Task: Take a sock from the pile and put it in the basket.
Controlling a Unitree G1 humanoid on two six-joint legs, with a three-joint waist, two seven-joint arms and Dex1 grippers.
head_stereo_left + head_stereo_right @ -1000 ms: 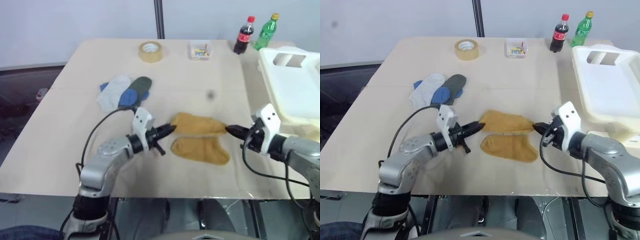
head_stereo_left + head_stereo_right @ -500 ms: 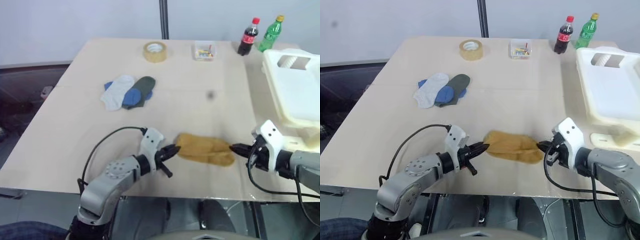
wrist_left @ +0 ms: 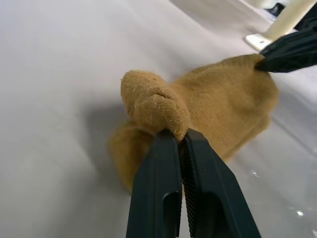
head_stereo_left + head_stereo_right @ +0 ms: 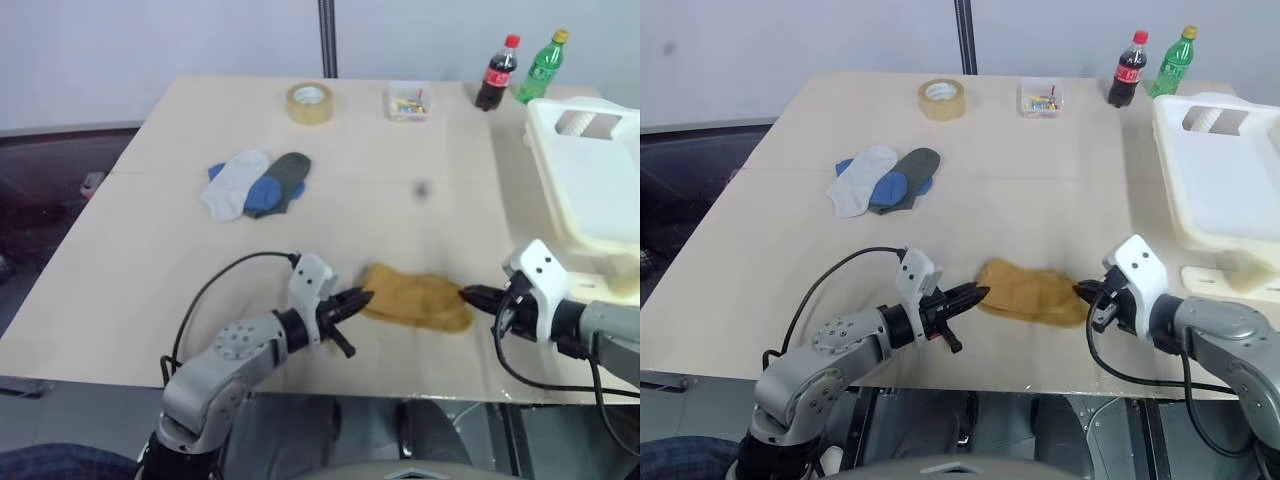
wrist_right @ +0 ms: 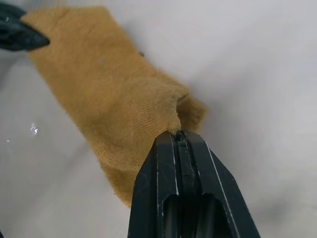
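Mustard sock pinched at both ends near the worktop's front edge

The sock (image 4: 418,299) lay between the left hand (image 4: 358,298) and right hand (image 4: 470,294), each clamped on one end. The pile (image 4: 255,183) sat farther back, the basket (image 4: 590,180) at the right edge of the worktop (image 4: 150,250).

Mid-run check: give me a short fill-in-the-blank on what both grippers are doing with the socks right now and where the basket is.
1. The left gripper and the right gripper are each shut on an end of the ______-coloured socks.
2. The socks they hold lie on the ______, not in the basket.
3. The basket stands at the robot's ______ side of the table.
4. The pile of white, blue and dark green socks lies apart from ______ grippers.

Missing words: mustard-yellow; table; right; both
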